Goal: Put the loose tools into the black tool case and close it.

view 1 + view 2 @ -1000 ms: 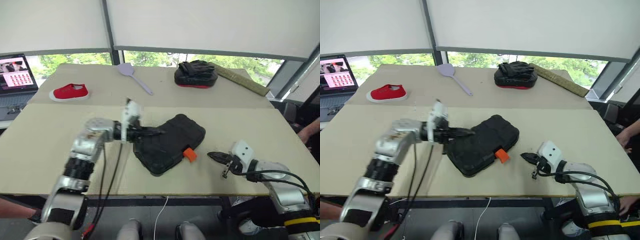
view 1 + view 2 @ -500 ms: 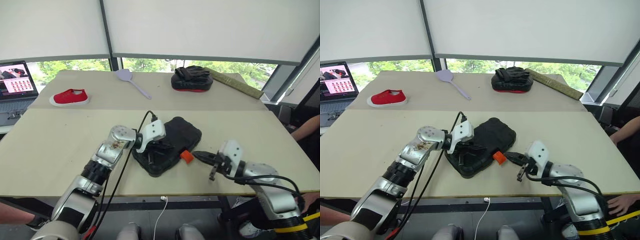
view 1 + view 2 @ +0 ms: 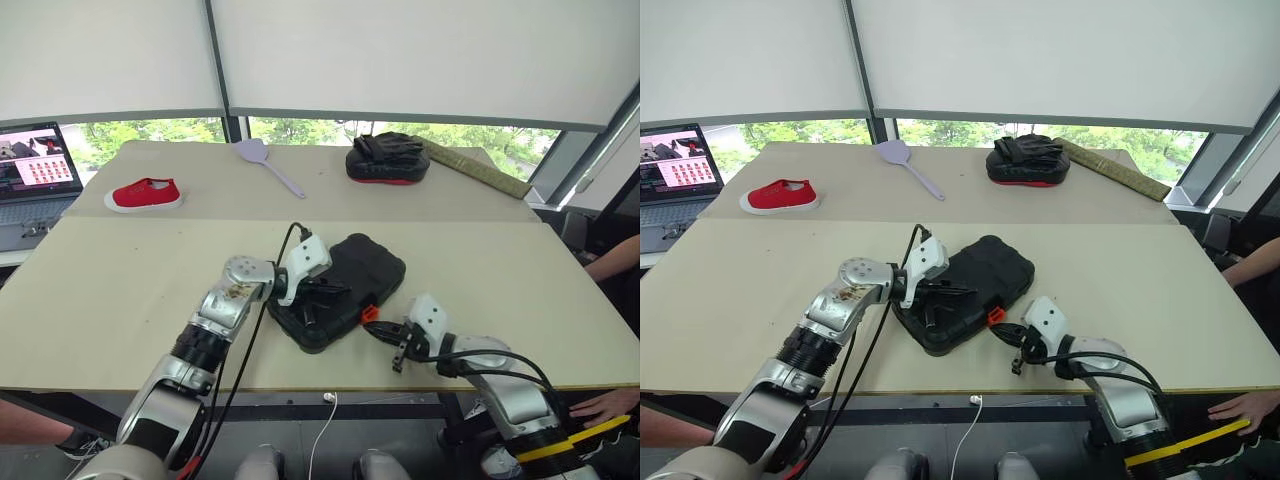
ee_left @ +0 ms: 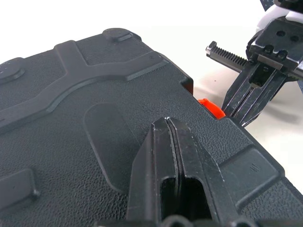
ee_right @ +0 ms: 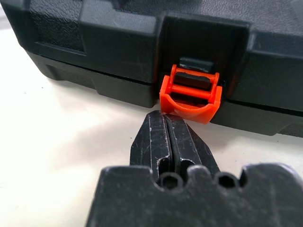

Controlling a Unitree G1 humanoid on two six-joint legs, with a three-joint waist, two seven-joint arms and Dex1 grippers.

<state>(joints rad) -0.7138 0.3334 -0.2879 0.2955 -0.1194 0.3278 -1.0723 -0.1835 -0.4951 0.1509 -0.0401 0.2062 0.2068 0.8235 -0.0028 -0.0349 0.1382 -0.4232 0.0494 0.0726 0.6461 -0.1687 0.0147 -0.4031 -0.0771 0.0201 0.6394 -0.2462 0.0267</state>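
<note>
The clenched right claw [image 5: 166, 124] has slid in just before the case's orange latch [image 5: 191, 92].

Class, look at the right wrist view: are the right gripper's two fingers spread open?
No. The right gripper has its fingers pressed together, tips against the orange latch.

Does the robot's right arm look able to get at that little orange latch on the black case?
Probably yes. The right tool, shut, sits right against the orange latch on the black case.
</note>
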